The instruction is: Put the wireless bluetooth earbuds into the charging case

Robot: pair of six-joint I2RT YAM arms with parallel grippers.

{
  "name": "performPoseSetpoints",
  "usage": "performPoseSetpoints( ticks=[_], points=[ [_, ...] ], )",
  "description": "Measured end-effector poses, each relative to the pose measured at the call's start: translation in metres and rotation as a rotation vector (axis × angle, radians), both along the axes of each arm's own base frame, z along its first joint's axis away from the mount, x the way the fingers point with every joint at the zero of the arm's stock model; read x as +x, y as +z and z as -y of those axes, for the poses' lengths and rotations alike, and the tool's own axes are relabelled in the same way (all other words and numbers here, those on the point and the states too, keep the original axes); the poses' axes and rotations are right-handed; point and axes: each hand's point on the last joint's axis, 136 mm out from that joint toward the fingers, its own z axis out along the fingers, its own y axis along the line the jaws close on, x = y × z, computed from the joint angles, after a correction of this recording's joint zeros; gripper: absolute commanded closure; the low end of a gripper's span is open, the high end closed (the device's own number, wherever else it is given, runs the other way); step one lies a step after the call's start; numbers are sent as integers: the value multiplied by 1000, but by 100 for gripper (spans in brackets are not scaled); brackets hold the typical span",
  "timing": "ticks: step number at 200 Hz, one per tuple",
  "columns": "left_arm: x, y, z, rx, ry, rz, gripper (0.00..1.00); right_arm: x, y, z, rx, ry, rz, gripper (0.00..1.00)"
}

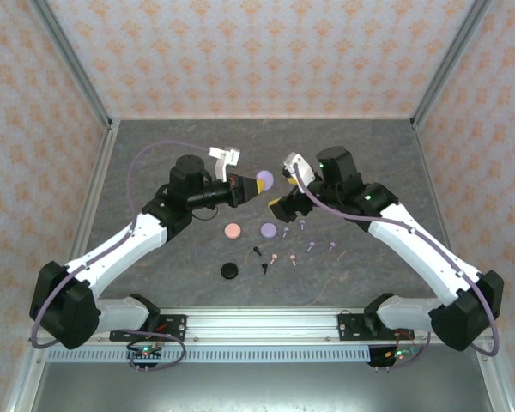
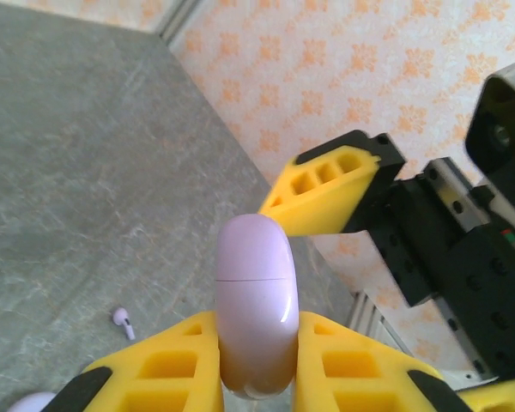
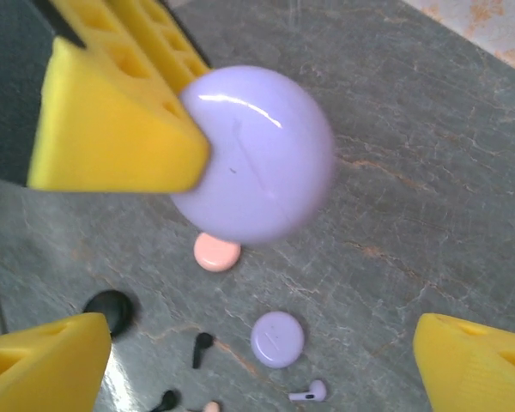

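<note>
My left gripper (image 2: 256,328) is shut on a round lilac charging case (image 2: 256,296), held on edge above the table with its lid seam closed. In the right wrist view that case (image 3: 256,154) hangs against a left finger (image 3: 112,129). My right gripper (image 3: 257,356) is open wide just beside it, touching nothing; one of its fingers (image 2: 326,184) shows past the case. From above, both grippers (image 1: 256,183) (image 1: 281,196) meet at mid-table. Lilac earbuds (image 1: 311,247), pink earbuds (image 1: 274,258) and black earbuds (image 1: 257,251) lie loose on the table below.
Three more closed cases lie on the grey table: pink (image 1: 233,231), lilac (image 1: 269,229) and black (image 1: 230,270). Under my right gripper I see the lilac case (image 3: 277,338), a black earbud (image 3: 201,348) and a lilac earbud (image 3: 309,393). Patterned walls enclose the table.
</note>
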Motion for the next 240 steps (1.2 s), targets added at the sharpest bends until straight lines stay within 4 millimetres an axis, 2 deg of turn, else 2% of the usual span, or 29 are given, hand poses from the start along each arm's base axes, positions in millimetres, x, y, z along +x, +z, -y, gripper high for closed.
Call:
performPoseSetpoints(
  ticks=[22, 46, 66, 93, 110, 133, 240],
  points=[
    [-2, 1, -8, -5, 33, 75, 100, -4, 11, 15, 94, -51, -27, 10],
    [-7, 3, -15, -18, 56, 178, 100, -2, 29, 22, 260, -103, -52, 14],
    [-11, 9, -21, -24, 73, 263, 100, 2, 42, 18, 389, -118, -75, 16],
    [-16, 31, -25, -44, 77, 370, 100, 6, 55, 1, 485, -95, -94, 16],
    [-19, 39, -25, -51, 72, 412, 100, 5, 56, -13, 506, -62, -105, 17],
    [-20, 40, -24, -48, 65, 428, 100, 7, 51, -29, 514, -38, -126, 17],
    [-22, 40, -23, -39, 47, 444, 100, 31, 60, -39, 521, -52, -95, 23]
  ],
)
